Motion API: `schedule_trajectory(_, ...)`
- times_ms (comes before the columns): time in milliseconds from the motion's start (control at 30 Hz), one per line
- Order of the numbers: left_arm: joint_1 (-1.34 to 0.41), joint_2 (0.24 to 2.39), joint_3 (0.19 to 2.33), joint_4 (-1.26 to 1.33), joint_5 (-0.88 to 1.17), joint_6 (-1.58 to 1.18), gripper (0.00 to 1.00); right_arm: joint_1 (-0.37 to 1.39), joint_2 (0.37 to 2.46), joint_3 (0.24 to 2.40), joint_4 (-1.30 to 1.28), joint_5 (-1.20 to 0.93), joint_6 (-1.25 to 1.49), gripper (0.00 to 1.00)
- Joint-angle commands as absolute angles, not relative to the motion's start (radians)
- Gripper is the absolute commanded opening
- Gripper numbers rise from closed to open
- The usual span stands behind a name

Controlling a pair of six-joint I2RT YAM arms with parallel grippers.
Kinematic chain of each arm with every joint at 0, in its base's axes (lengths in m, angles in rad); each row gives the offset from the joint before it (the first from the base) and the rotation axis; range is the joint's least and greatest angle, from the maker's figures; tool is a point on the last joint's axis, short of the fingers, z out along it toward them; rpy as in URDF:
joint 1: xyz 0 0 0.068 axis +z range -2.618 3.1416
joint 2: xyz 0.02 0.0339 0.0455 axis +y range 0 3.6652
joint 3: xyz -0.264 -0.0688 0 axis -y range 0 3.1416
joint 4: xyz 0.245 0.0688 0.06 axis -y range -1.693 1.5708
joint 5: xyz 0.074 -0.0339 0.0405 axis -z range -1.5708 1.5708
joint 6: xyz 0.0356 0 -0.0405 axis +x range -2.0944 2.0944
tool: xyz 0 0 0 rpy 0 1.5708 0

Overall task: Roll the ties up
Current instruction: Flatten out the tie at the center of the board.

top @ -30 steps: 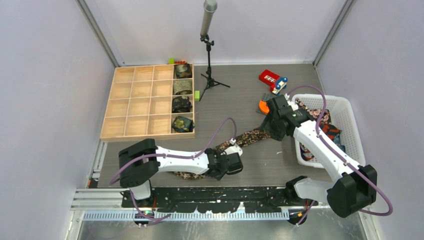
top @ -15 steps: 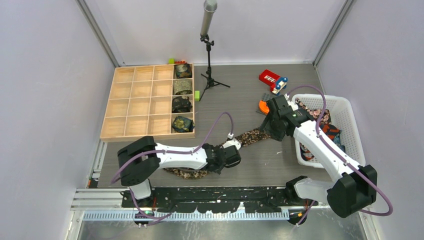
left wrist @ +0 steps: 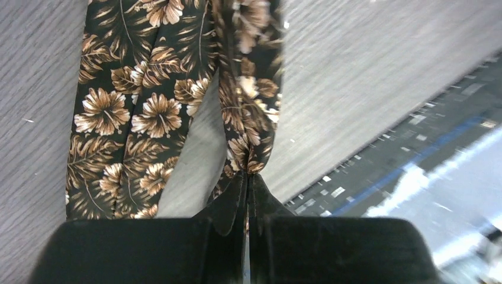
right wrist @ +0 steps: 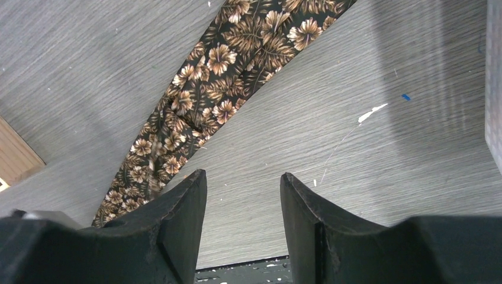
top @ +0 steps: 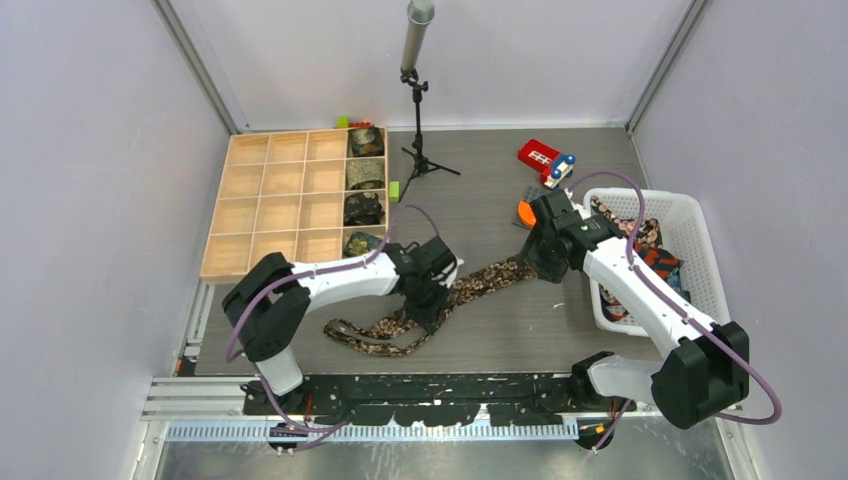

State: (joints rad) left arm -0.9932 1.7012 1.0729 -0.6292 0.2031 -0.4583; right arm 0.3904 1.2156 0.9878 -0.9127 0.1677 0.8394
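1. Your right gripper [right wrist: 243,180] has both black fingers [right wrist: 177,231] spread wide, with only bare table [right wrist: 385,154] in the gap.
2. The tie [right wrist: 219,89], dark with tan flowers, runs diagonally from top right to bottom left and passes behind the left finger.
3. It is creased about midway along.
4. There's a wooden corner [right wrist: 15,160] at the left edge and a pale strip [right wrist: 495,77] at the right edge.
5. A white scuff [right wrist: 370,112] and a blue speck [right wrist: 405,96] mark the table right of the tie.

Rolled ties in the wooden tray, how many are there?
4 rolled ties, all in the wooden tray's right column: back compartment, second, third, front, that one partly behind the left arm.
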Motion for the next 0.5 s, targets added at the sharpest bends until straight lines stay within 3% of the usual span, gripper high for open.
schedule_trajectory(0,-0.883,1.706,1.153,-0.731,0.523,-0.43,0.0,0.387,1.234,0.99,-0.89,0.14,0.82,0.53)
schedule_trajectory(467,-0.562,1.902,1.257,-0.831,0.878,-0.423,0.02,0.388,1.321,0.945,-0.785,0.039,0.807,0.52)
